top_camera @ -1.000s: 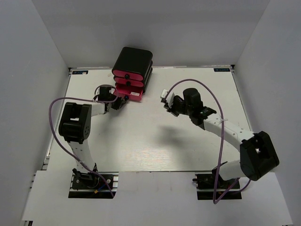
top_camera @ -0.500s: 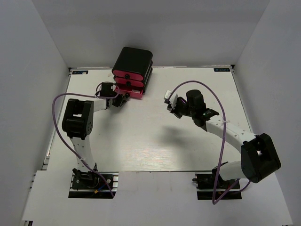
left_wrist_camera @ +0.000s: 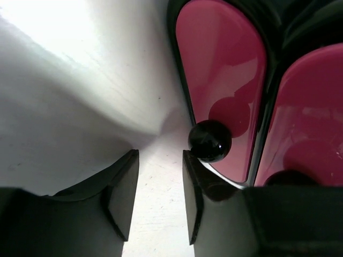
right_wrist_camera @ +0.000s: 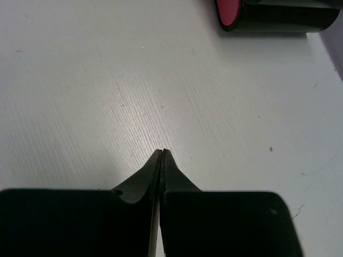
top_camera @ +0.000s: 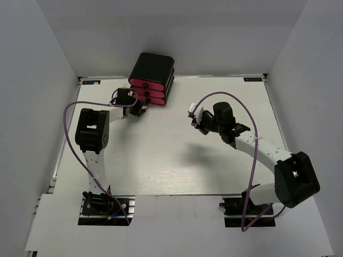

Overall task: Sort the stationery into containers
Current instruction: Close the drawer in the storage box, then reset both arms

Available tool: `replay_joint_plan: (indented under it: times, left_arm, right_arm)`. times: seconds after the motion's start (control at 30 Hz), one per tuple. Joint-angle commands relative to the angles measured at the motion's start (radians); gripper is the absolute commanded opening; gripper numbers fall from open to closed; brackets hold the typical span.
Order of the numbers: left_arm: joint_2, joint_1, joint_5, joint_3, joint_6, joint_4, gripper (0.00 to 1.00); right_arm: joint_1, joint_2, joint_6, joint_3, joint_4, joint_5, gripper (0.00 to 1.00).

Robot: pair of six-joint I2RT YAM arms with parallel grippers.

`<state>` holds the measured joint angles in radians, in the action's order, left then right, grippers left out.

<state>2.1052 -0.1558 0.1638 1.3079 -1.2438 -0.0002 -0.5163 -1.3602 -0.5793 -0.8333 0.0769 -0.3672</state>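
While the top view shows the black box of pink-red drawers at the table's far edge, its corner labels are too small to read. Left wrist: the left gripper is narrowly parted and empty, with a knob just beside it. Right wrist: the right gripper is pinched closed.

White ribbed table; plain grey walls enclosing.

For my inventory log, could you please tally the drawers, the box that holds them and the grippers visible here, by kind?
Pink-red drawers: 3
Black box: 1
Grippers: 2 (left gripper, right gripper)
Total: 6
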Motion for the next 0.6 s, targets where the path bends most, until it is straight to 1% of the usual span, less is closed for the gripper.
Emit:
replay_joint_plan:
  times: [0.0,0.07,0.1,0.17,0.2,0.33,0.37,0.4,0.47,0.5,0.53,0.57]
  left_arm:
    - [-0.004,-0.005,0.014,0.053,-0.005,0.008,0.51]
    - [-0.004,-0.005,0.014,0.053,-0.005,0.008,0.52]
    - [-0.004,-0.005,0.014,0.053,-0.005,0.008,0.5]
    - [-0.004,-0.005,0.014,0.041,-0.005,0.008,0.43]
    - [-0.014,-0.005,0.023,0.018,-0.005,0.018,0.36]
    - [-0.072,-0.005,0.023,-0.084,-0.005,0.039,0.26]
    - [-0.089,-0.005,0.023,-0.132,0.004,0.052,0.24]
    - [-0.127,-0.005,0.023,-0.157,0.015,0.052,0.22]
    - [-0.171,-0.005,0.033,-0.226,0.078,0.052,0.21]
    - [-0.195,-0.005,0.048,-0.248,0.108,0.031,0.21]
    - [-0.245,-0.005,0.063,-0.268,0.171,0.017,0.24]
    - [-0.276,-0.005,0.072,-0.31,0.208,0.008,0.31]
  right_arm:
    - [0.009,0.032,0.003,0.017,0.006,-0.021,0.0]
    - [0.01,0.035,0.002,0.016,0.006,-0.016,0.0]
    - [0.01,0.033,0.004,0.016,0.006,-0.021,0.0]
    - [0.01,0.033,0.004,0.019,0.006,-0.021,0.0]
    - [0.009,0.033,0.006,0.017,0.006,-0.021,0.0]
    - [0.012,0.033,0.006,0.026,0.009,-0.021,0.0]
    - [0.01,0.036,0.009,0.026,0.012,-0.021,0.0]
    - [0.013,0.036,0.01,0.028,0.014,-0.021,0.05]
    - [0.013,0.038,0.016,0.034,0.014,-0.021,0.23]
    - [0.013,0.039,0.019,0.036,0.014,-0.022,0.42]
    - [0.015,0.038,0.027,0.039,0.008,-0.029,0.52]
    - [0.018,0.038,0.053,0.036,0.006,-0.029,0.59]
